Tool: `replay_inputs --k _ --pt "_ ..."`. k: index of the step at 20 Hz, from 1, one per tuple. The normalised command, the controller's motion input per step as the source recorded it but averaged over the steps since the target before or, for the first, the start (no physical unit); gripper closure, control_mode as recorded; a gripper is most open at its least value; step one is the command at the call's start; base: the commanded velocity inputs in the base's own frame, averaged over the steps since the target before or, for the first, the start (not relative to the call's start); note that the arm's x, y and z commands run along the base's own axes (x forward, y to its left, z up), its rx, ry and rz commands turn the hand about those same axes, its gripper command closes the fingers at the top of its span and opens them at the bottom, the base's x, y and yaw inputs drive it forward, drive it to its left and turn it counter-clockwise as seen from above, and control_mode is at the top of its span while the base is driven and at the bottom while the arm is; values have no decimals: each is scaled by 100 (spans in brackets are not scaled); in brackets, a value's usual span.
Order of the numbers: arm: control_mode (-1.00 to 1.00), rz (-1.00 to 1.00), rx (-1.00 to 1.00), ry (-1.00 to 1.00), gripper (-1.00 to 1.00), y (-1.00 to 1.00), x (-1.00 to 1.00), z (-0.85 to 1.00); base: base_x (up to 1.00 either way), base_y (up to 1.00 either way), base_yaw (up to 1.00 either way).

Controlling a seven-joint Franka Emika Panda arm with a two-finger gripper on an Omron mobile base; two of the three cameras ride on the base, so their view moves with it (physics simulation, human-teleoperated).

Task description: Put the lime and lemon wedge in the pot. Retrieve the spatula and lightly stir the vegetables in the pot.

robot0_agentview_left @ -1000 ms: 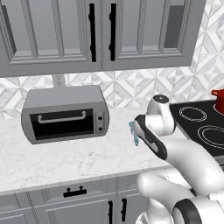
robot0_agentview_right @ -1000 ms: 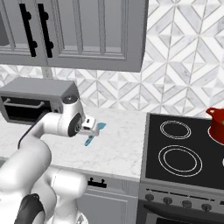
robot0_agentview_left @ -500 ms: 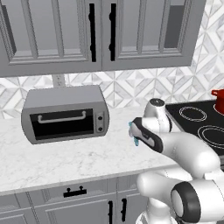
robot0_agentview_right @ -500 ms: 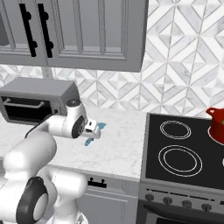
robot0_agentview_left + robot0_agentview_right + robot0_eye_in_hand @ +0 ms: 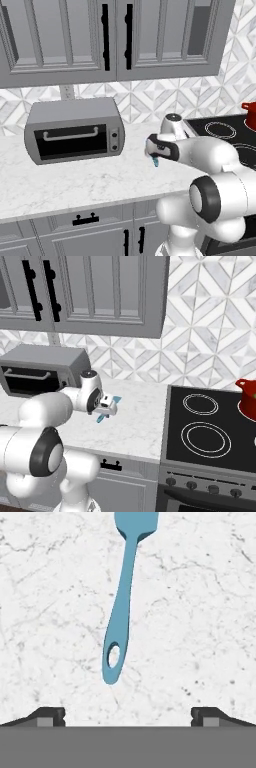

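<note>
Hanging over the white marbled bench [image 5: 75, 185], the two-finger gripper [image 5: 127, 714] on the white arm has its jaws spread wide apart with nothing between them. In the hand view, its dark fingertips [image 5: 47, 716] stand at about 7 and 5 o'clock, and the slim light-blue spatula [image 5: 125, 607] lies flat on the stone above the gap between them: its long handle runs from a rounded end with a hanging hole near the centre up toward 12 o'clock, where the wider blade is cut off by the edge. The handle end lies apart from both fingertips. In the left base view, a sliver of the spatula [image 5: 155, 161] shows just under the gripper [image 5: 152, 150], at 3 o'clock from the boxy grey toaster oven [image 5: 75, 130] with its dark glass door, which stands on the bench against the patterned white-and-grey tile backsplash [image 5: 150, 97]. In the right base view, the spatula's blade [image 5: 116, 400] pokes out at 2 o'clock from the gripper [image 5: 106, 406]. The squat red cooking pot [image 5: 247, 397] sits well apart at 3 o'clock, on the far right of the black glass cooktop [image 5: 205, 431], cut by the frame edge; what it holds cannot be seen. Grey panelled wall cabinets [image 5: 115, 35] with black bar handles hang above the bench.
</note>
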Motion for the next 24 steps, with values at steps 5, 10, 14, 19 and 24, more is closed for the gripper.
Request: replay_inputs --k 5,10,14,19,24 --pt "-100 0 1 1 -100 2 25 -28 0 0 0" --pt "-100 0 0 1 -100 2 22 -26 0 0 0" --pt "-100 0 0 0 -100 8 21 -24 0 0 0" --pt "-100 0 0 0 -100 8 22 -20 0 0 0" --pt "-100 0 1 0 -100 0 14 -18 0 0 0"
